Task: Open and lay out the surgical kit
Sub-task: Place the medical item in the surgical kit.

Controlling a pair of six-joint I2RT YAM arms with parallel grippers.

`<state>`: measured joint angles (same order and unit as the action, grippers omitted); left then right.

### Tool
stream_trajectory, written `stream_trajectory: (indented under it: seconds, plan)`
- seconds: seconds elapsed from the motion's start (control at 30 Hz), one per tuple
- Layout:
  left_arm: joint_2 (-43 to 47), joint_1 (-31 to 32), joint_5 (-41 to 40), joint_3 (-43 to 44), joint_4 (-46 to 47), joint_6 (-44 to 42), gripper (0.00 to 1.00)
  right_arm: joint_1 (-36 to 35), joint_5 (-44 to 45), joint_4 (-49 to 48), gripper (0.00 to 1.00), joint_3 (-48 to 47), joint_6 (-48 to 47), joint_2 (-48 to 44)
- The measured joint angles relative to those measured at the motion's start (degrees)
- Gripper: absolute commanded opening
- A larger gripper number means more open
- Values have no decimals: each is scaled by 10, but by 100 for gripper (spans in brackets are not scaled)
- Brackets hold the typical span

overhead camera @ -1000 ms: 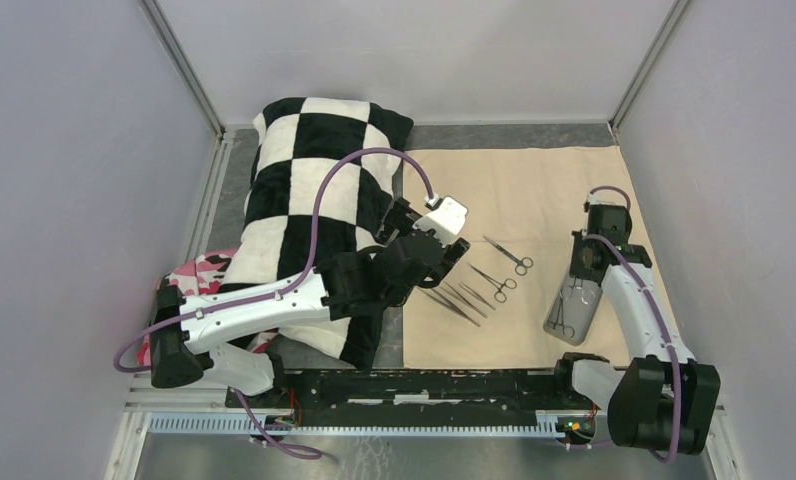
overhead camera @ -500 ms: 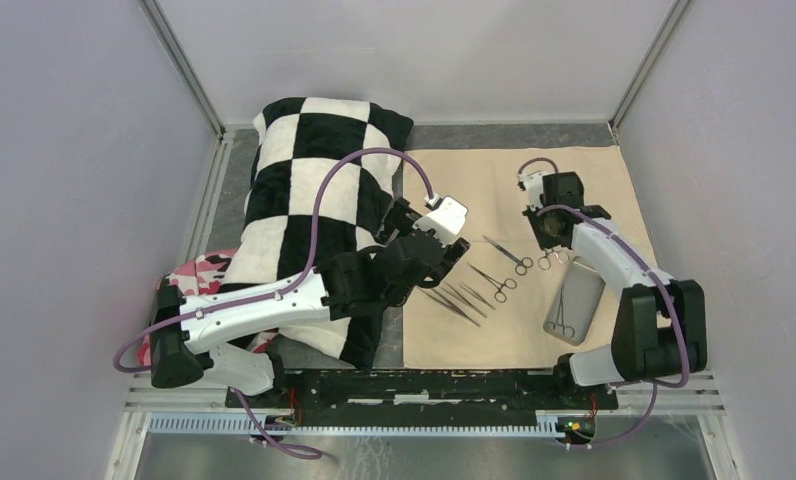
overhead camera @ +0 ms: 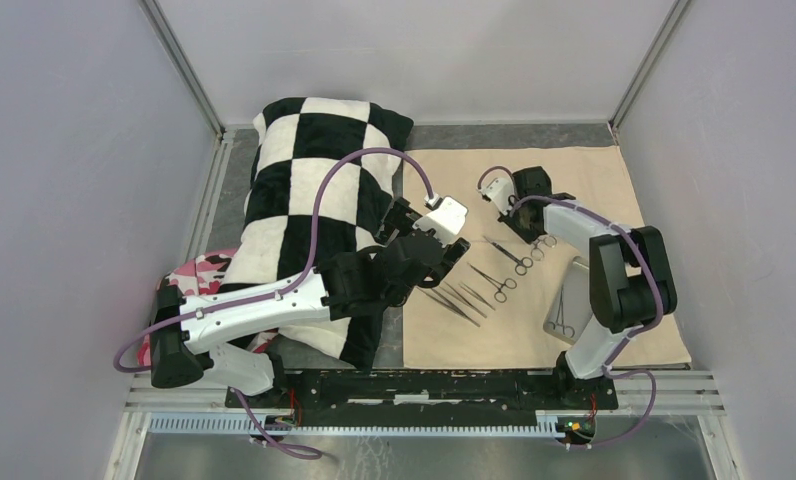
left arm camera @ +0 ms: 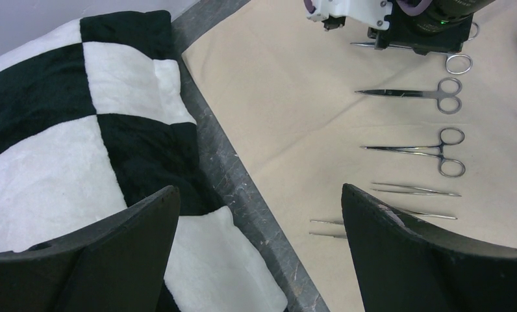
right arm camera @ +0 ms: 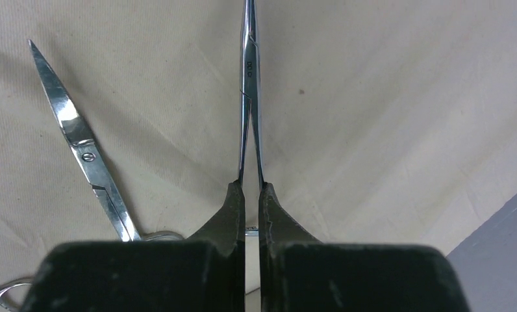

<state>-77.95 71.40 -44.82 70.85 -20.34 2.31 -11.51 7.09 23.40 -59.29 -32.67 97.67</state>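
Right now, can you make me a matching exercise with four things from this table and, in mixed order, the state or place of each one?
Things:
1. pillow
2. tray
3. left claw
4. right claw

States or places:
A. shut on thin forceps
B. open, holding nothing
C. grey, lying on the beige cloth
D. black-and-white checks, left of the beige cloth

Pairs: 1-D, 2-C, 3-B, 4-A.
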Motion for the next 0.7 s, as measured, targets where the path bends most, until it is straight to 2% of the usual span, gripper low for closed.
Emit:
stream_trajectory:
  seconds: [0.53, 0.7]
  plan:
    - [0, 0, 0, -1, 8, 0, 100, -1, -18, -32, 0, -20, -49, 46]
    - [0, -1, 0, -5, 8, 0, 100, -1, -17, -50, 6, -19, -52, 56]
